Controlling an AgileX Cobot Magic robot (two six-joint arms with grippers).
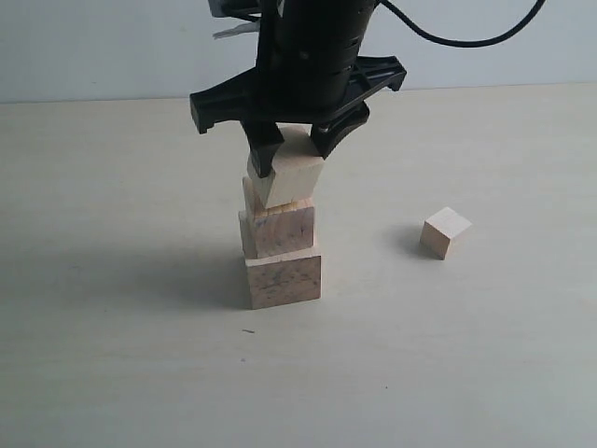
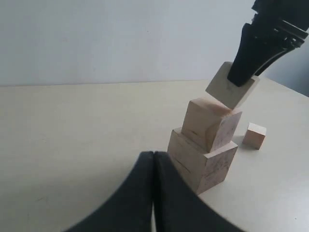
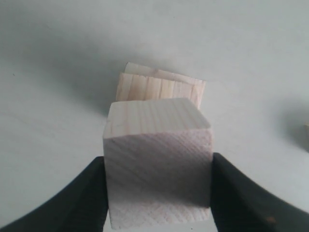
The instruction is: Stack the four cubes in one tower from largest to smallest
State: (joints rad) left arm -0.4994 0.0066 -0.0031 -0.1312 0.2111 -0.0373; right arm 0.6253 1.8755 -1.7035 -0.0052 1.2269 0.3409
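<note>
Black left gripper [image 2: 153, 157], nearest to me on its own wrist camera: I log its two jaws pressed flat together with nothing between them, over the pale matte table [image 1: 140, 355] and short of the stack.

Item two, largest cube [image 1: 284, 278]: pale unpainted wooden block with dark flecks on its facing side, flat on the table as the base.

Item three, second cube [image 1: 278, 229]: plain pale wooden block with visible grain, seated on the base and twisted slightly off square with it.

Item four, third cube [image 1: 289, 179]: smaller pale wooden block, tilted, its lower corner at the second cube's top; I cannot tell whether it rests there. The black right gripper [image 1: 295, 154] stands above it, jaws spread to the block's width, one on each opposite side, gripping it.

Item five, smallest cube [image 1: 445, 232]: little pale wooden block, alone on the table, farther back and to the right of the stack, well apart.
</note>
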